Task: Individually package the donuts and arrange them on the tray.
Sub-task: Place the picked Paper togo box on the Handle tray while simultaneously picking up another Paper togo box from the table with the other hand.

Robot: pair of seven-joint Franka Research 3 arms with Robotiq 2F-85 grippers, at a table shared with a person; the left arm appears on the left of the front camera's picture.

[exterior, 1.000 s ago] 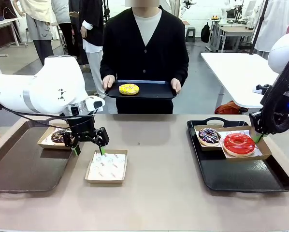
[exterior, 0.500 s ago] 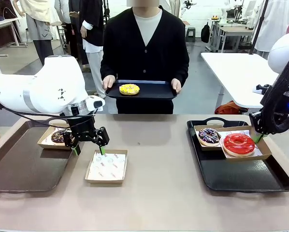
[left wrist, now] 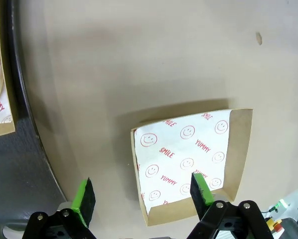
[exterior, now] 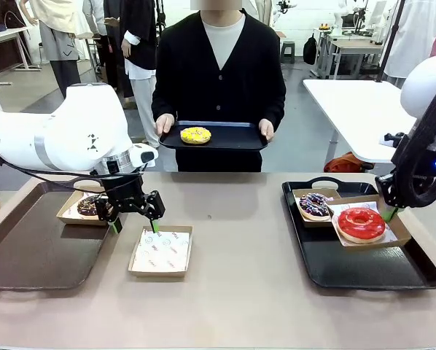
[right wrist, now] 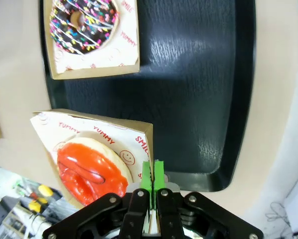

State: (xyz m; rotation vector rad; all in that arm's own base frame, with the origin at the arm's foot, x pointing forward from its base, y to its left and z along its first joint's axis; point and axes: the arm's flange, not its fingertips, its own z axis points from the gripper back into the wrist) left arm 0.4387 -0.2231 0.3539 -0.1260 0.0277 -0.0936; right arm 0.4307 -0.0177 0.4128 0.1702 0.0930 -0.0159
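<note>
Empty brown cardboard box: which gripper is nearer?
Left. Left gripper hangs open over the empty box; right gripper pinches the cardboard box holding the glossy red donut, far off.

Far right: glossy red donut [exterior: 361, 221]; beside it dark donut [exterior: 315, 204], white drizzle, multicolour sprinkles. Top centre: yellow donut [exterior: 195, 135], black tray [exterior: 240, 138]. Left: chocolate-brown donut [exterior: 89, 206]. Red donut's box [right wrist: 104, 118], empty box [left wrist: 241, 149] brown; paper [left wrist: 184, 159] white, red smileys, red lettering. Left tool [left wrist: 140, 191], right tool [right wrist: 153, 172] black, green pads [left wrist: 83, 196]. Tabletop [exterior: 262, 292] beige.
</note>
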